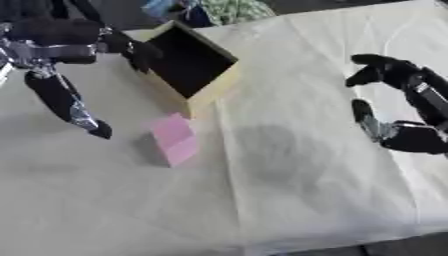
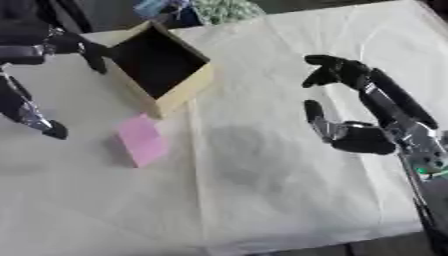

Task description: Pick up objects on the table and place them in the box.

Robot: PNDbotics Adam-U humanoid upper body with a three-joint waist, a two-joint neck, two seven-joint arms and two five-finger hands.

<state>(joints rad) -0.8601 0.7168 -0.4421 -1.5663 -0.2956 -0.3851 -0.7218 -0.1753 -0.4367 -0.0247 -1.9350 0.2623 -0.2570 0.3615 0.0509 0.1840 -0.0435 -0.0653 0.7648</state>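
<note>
Your pink rectangular block (image 1: 175,138) lies on the cream cloth-covered table (image 1: 306,190), just in front of the open tan cardboard box (image 1: 188,62) with its dark inside — nothing can be made out in there. Your left hand (image 1: 61,50) hangs beside the box, its fingers spread and holding nothing, partly cut off at the edge. Your right hand (image 2: 359,107) hovers well apart from the block — fingers apart, empty.

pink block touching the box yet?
Apart. The left eye view shows the pink block lying on the cloth just below the box, with a strip of cloth between the block's top and the box's near corner.
</note>
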